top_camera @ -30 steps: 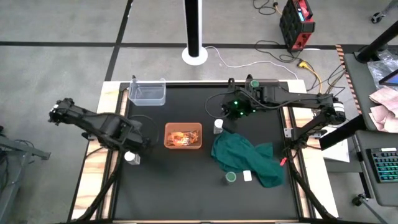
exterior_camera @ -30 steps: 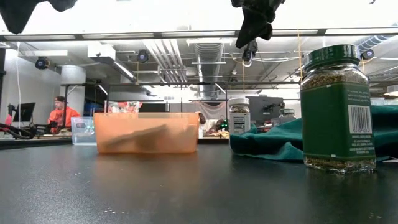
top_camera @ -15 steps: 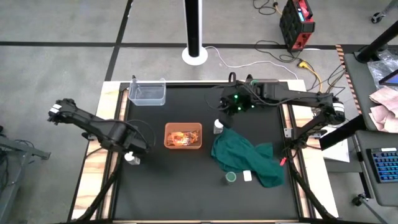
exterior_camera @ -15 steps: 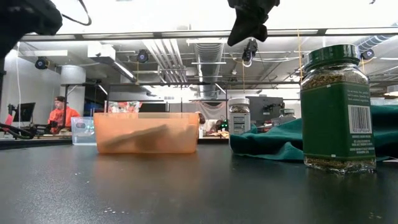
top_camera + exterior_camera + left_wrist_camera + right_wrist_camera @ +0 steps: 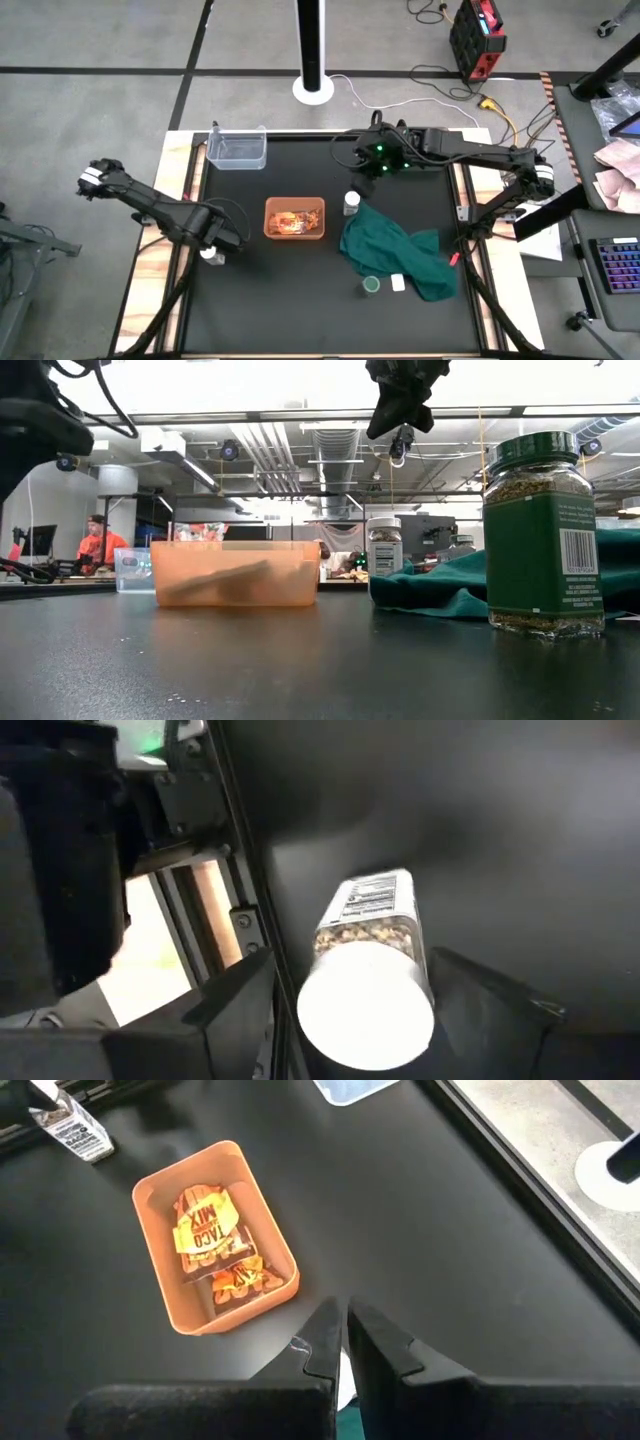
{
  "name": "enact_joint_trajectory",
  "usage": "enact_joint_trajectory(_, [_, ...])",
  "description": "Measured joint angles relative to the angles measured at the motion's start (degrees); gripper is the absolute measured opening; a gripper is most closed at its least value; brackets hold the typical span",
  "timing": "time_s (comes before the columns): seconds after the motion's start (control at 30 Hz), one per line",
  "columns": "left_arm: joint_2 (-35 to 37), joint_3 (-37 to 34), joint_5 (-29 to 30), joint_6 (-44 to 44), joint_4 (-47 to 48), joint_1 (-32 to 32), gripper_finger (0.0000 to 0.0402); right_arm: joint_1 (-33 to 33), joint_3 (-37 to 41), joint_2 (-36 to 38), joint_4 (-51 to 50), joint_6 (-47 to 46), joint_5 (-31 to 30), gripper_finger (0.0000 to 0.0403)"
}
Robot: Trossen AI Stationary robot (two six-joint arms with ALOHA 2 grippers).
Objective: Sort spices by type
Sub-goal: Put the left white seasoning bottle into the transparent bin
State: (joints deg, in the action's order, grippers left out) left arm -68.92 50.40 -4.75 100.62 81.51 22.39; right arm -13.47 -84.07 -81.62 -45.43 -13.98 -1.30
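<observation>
The left arm reaches in from the left edge of the counter, its links angled down and toward the centre, elbow out past the counter's side. Its left claw sits low at the counter's left margin, fingers spread wide apart, one on each side of a white-capped jar that stands between them without being clamped.

The right arm stretches from its base on the right across the far part of the counter, forearm nearly level, with a green light showing at the wrist. Its right claw hangs high above the counter, pointing down, fingers drawn together with only a thin slit between the tips, holding nothing.
</observation>
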Motion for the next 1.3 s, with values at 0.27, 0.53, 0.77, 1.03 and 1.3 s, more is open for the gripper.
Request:
enact_joint_trajectory(0.27, [0.45,-2.03,-1.38,0.02,-6.99,0.09,0.0244,-0.12,0.00,0.00,0.05,-1.43,-0.17,0.0013])
enact_joint_trajectory(0.53, [0.40,-2.07,-1.52,-0.48,-7.22,0.87,0.0238,-0.33,0.11,0.00,0.21,-1.97,-0.20,0.0013])
enact_joint_trajectory(0.77, [0.37,-1.81,-1.99,0.41,-7.72,2.27,0.0191,-0.33,0.24,-0.02,0.37,-2.12,-0.20,0.0013])
enact_joint_trajectory(1.03, [0.28,-1.08,-1.92,-0.59,-8.52,2.82,0.0190,-0.33,0.36,-0.02,0.37,-2.12,-0.20,0.0013])
enact_joint_trajectory(1.3, [0.38,8.04,3.45,-6.38,-6.94,2.40,0.0190,-0.34,0.39,-0.02,0.39,-1.97,-0.22,0.0013])
